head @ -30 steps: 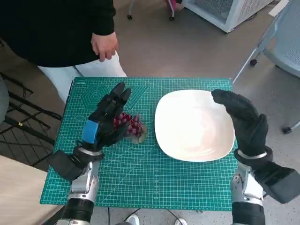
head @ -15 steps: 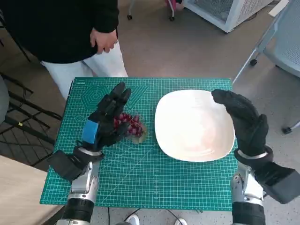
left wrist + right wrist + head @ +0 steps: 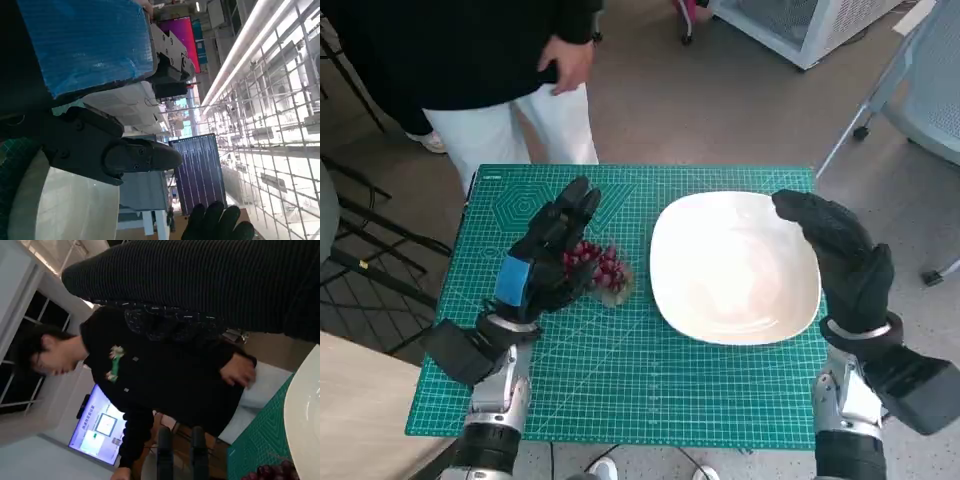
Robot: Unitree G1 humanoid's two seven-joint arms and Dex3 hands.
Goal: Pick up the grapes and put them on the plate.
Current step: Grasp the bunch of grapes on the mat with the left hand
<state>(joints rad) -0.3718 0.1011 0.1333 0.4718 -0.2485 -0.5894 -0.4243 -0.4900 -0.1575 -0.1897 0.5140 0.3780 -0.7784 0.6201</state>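
From the head camera I have the small bunch of dark red grapes (image 3: 601,268) lying on the green gridded cutting mat (image 3: 620,390), just left of the big white rounded-square plate (image 3: 735,268) and not on it. My black left hand with the blue tape across its back (image 3: 546,255) is towards the bunch's left side, fingers stretched up and forward over the mat, their inner side overlapping the grapes from this angle; it has no grip on the fruit, but I cannot tell whether it is lying against it. The left wrist camera does not help: the blue tape and one black finger (image 3: 140,156) jutting out fill the shot, with a pale curve of the plate's rim (image 3: 65,210) underneath, and the grapes hidden. My right hand in the black knitted glove (image 3: 840,255) hangs over the plate's right edge, fingers loosely extended toward the far right corner, with nothing in it. In the right wrist camera, the glove is a dark ribbed band across the frame, the plate's edge curves in at one side, and a few grapes peek in at the border beside the mat. A person in a black top and white trousers (image 3: 490,70) stands at the table's far side, one hand (image 3: 570,62) hanging at the waist.
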